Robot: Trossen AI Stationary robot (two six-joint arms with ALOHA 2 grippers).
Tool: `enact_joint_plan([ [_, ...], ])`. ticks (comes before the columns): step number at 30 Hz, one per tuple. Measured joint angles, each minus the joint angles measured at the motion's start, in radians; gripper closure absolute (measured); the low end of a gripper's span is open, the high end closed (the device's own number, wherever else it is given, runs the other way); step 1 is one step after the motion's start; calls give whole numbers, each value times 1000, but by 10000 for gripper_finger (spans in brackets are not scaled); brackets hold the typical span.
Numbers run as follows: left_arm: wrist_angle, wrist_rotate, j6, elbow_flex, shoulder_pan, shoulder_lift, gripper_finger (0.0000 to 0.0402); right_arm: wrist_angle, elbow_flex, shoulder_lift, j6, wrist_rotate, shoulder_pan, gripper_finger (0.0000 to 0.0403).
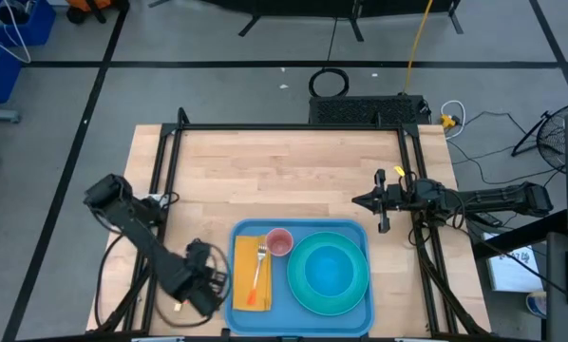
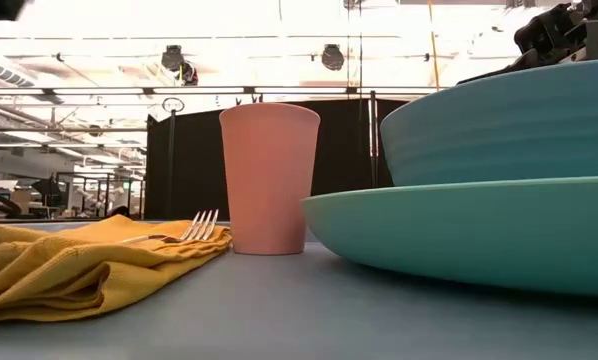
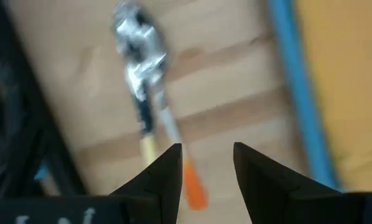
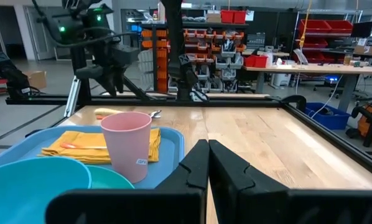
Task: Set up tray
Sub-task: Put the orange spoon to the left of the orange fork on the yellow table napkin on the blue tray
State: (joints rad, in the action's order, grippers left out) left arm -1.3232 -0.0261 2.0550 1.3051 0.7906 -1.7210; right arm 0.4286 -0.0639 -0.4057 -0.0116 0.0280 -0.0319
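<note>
Tabletop behind the flat blue plastic tray (image 1: 299, 309) is bare light wood (image 1: 284, 176), open for passing. Tray itself is crowded: folded yellow cloth napkin (image 1: 253, 274) with silver fork (image 1: 259, 268) on the left, pink plastic cup (image 1: 280, 242) upright beside it, round turquoise plate and bowl (image 1: 327, 274) filling the right. Left gripper (image 1: 208, 285) sits tight against tray's left rim, over a utensil with an orange handle (image 3: 192, 186). Black frame rails (image 1: 170, 166) fence both sides.

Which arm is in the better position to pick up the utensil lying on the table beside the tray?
Probably the left. Its open gripper hangs just above the utensil left of the tray. The right gripper, shut, waits beyond the tray's far right corner.
</note>
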Motion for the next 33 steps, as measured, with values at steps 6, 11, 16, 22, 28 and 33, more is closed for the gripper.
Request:
enact_joint_plan([
  [6, -6, 29, 115, -44, 77, -7, 254, 13, 0, 0, 6, 0, 0, 403],
  [11, 122, 26, 117, -141, 69, -8, 221, 18, 0, 0, 7, 0, 0, 403],
  [16, 170, 45, 97, -240, 35, -8, 171, 17, 0, 0, 7, 0, 0, 403],
  [22, 174, 60, 19, -275, -11, -8, 141, 14, 0, 0, 8, 0, 0, 403],
  [28, 178, 54, -52, -276, -64, -8, 163, 4, 0, 0, 8, 0, 0, 403],
  [33, 178, 51, -82, -276, -89, -8, 208, 0, 0, 0, 8, 0, 0, 403],
])
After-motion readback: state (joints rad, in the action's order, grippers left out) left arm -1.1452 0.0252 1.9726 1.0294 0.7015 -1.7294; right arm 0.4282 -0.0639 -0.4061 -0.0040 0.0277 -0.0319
